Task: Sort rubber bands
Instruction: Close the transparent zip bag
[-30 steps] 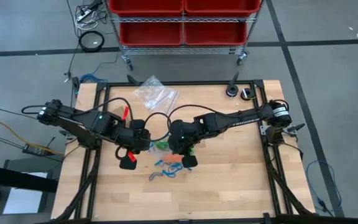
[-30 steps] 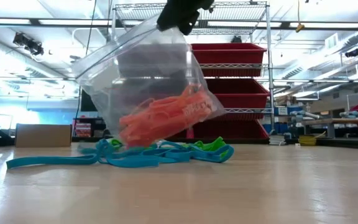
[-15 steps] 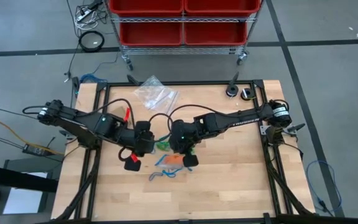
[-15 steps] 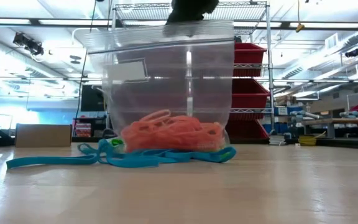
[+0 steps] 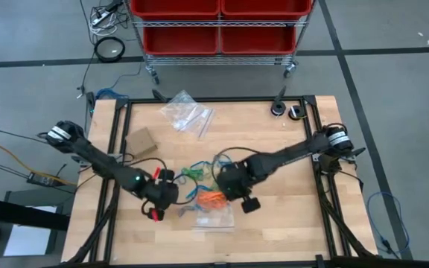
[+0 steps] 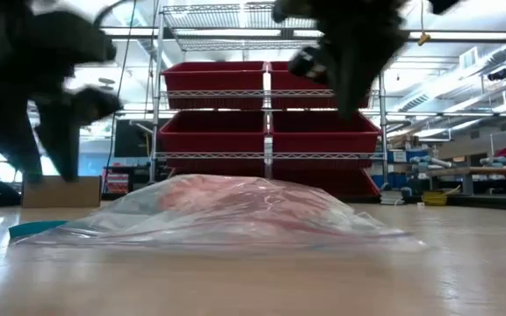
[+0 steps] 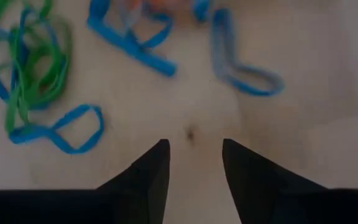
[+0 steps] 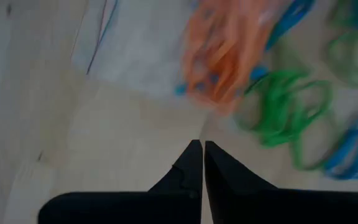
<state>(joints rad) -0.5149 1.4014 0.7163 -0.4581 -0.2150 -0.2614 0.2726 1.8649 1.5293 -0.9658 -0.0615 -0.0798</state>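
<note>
Released since the earlier frame, clear bag [image 5: 216, 214] of orange rubber bands [image 5: 211, 199] now lies flat between both claws | left gripper [image 7: 194, 149] parted, empty, blue bands [image 7: 132, 46] and green bands [image 7: 27, 74] just ahead | right gripper [image 8: 202, 149] closed, empty, bag ahead | orange judged bagged; blue, green remain

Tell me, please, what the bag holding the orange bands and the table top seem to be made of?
The bag looks like thin clear plastic film, glossy: the orange bands show through it and it slumps flat. The table top looks like pale wood, matte, with visible grain and plank seams.
</note>
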